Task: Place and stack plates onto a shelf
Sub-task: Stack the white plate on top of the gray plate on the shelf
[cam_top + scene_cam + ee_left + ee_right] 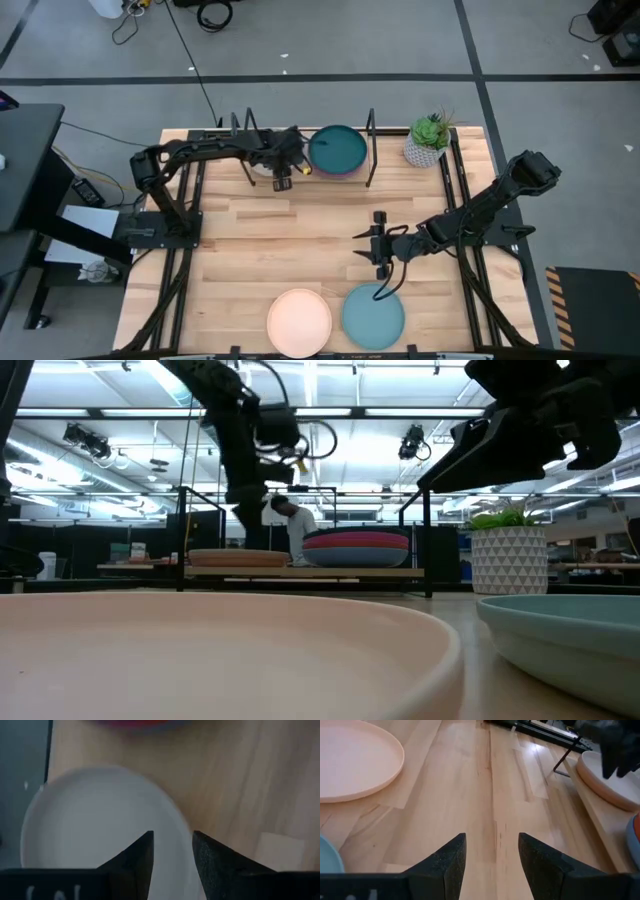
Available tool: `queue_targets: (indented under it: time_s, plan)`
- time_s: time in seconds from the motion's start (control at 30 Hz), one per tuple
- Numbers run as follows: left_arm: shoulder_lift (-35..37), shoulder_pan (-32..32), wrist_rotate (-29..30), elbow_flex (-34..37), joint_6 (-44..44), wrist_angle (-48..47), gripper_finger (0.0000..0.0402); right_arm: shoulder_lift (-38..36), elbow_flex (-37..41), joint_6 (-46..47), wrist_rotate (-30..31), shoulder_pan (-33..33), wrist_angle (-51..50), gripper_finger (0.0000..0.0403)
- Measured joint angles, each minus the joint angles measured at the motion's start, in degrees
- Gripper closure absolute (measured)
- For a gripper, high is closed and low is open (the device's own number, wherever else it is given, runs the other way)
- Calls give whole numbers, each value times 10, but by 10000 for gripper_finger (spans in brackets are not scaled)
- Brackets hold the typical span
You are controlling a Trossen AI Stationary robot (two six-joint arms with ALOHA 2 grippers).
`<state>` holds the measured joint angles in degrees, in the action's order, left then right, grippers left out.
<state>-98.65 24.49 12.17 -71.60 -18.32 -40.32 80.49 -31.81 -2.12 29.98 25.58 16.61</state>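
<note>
Left arm reached from its base at the table's left edge across to the far side, elbow bent, with the left gripper (283, 172) held over the left half of the shelf (262, 182). In the left wrist view its fingers (142, 855) stood apart with a clear gap, nothing between them, directly above a pale cream plate (95, 820) lying flat on the shelf's wooden base board. On the shelf's right half sat a stack of plates (337, 151), dark teal on top in the high view; the low view showed pink and red edges over a blue-grey one in that stack (357, 547), and the cream plate (238, 558) lying low beside it. Right arm extended from the right edge toward the table's middle, forearm sloping down and inward, the right gripper (380, 246) above bare tabletop (290, 240). Its fingers (451, 857) were parted and empty, pointing along the wood grain. Two plates remained at the near edge of the table, side by side: a pink plate (299, 320) and a light blue plate (373, 314), the latter just near of the right gripper. A potted plant (428, 140) stood at the far right, beside the shelf.
</note>
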Motion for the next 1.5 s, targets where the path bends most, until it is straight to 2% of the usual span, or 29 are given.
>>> queue_targets:
  time_s: [0.1,0.3,0.5,0.73,0.9,1.0,1.17,1.23,1.3,1.37,1.5]
  plan:
    - [0,13,36,29,-3,57,260,0,0,-16,0,-4,4,216]
    - [-6,21,47,53,-29,152,260,0,0,-37,-12,-15,14,216]
    - [-21,15,21,63,-38,171,260,0,0,-36,-16,-17,17,216]
    - [-22,13,2,63,-53,251,260,0,0,-27,-17,-17,20,216]
    - [8,3,8,62,-69,249,260,0,0,-19,-17,-16,13,216]
    - [37,-14,-29,63,-69,189,260,0,0,-20,-17,-16,13,216]
    - [75,-80,-250,62,-4,59,260,0,1,-22,-34,-15,14,216]
    - [81,-123,-304,63,52,27,260,0,1,-22,-50,-14,18,216]
    - [82,-181,-310,65,99,19,260,0,1,-19,-65,-14,17,216]
    - [79,-248,-290,74,126,12,260,0,1,-17,-79,-14,17,216]
    - [72,-381,-195,75,167,28,260,0,1,-15,-84,-15,20,216]
